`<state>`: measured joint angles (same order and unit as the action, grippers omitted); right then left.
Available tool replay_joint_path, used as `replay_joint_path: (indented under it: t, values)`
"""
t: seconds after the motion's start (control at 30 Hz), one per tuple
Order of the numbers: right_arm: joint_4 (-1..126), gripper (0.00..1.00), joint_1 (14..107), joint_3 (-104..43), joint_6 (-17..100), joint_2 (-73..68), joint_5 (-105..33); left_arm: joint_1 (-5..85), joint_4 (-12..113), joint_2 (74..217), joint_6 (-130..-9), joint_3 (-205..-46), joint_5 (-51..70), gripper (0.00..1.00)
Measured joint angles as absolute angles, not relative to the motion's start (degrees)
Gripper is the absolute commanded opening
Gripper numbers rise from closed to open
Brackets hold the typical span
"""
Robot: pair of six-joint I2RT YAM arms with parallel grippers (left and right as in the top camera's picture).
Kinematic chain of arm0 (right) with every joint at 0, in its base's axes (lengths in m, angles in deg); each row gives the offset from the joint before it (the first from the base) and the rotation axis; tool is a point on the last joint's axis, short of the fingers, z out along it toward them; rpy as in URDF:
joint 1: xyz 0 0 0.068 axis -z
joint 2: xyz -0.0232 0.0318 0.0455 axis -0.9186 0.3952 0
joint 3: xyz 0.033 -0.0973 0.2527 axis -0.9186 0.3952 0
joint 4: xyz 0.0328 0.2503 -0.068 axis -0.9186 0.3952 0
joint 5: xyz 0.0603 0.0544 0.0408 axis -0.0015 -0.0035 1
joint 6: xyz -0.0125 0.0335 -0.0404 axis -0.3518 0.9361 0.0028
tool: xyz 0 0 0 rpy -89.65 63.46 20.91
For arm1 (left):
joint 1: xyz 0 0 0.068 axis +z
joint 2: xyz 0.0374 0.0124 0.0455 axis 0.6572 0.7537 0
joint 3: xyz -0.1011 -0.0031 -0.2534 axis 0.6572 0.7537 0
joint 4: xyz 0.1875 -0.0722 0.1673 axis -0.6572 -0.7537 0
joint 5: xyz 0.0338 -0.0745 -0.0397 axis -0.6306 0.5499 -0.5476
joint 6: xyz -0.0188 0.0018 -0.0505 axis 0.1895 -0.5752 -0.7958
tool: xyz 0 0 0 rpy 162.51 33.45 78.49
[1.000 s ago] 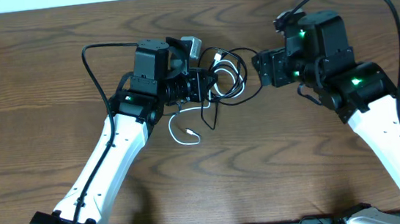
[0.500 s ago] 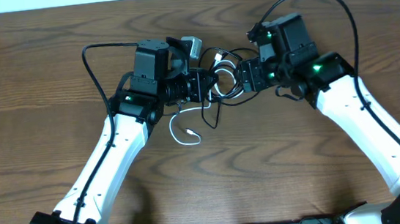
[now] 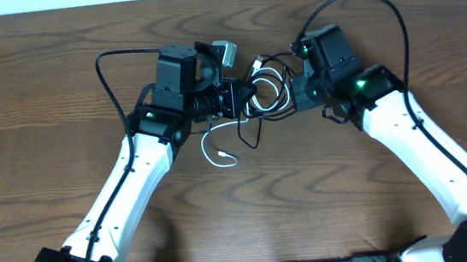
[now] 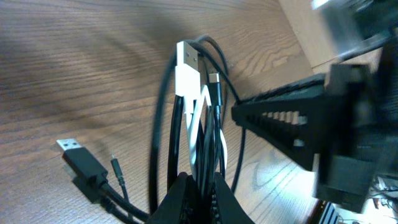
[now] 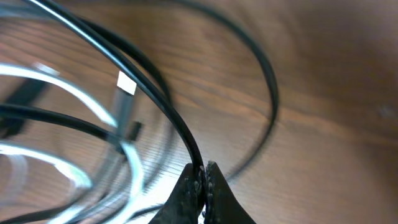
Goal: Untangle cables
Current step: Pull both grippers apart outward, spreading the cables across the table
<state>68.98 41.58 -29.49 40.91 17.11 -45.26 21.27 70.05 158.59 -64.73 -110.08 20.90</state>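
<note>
Thin black and white cables, tangled, sit between both claws above the middle of the dark wood-grain surface. Left claw clamps the bundle; right claw pinches one black strand. Open wood toward near edge and both sides.

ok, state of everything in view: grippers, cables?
left gripper: shut on cables, black and white strands pinched together.
right gripper: shut on black cable.
cables: tangled, looped between the two grippers.
white cable end: free, held by neither gripper.
</note>
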Motion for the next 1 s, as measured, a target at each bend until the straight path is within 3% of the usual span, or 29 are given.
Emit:
replay_joint_path:
  t: [0.4, 1.0]
  values:
    - [75.67, 0.01, 47.89, -27.74, 47.09, 18.18, -58.09, 27.39, 69.46, 158.59, -64.75, -110.08, 21.62, 0.07]
    - [78.14, 0.01, 61.53, -27.72, 48.91, 18.20, -57.88, 39.11, 63.75, 158.59, -64.25, -110.08, 23.67, 0.08]
